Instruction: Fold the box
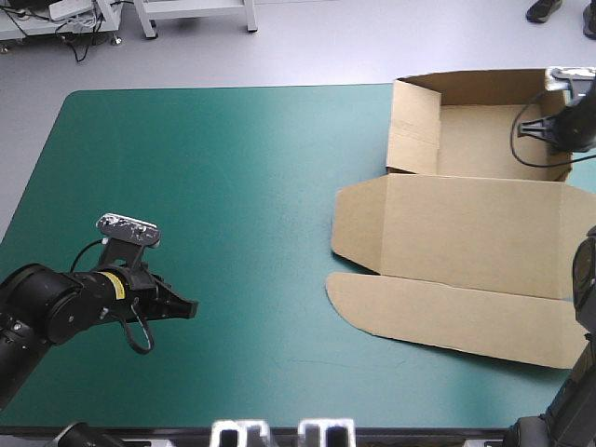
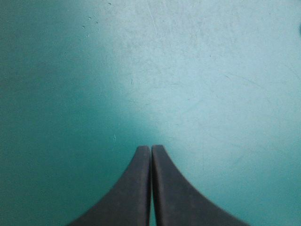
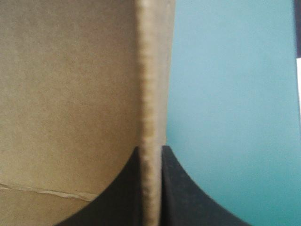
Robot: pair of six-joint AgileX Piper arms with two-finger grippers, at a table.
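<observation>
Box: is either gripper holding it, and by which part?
The right gripper pinches the box by a raised wall's edge; the left gripper holds nothing.

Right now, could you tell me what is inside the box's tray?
Only bare brown floor shows in the box. The right gripper has its fingers shut on the right wall, one finger inside. The gripper covers the floor at that corner.
</observation>
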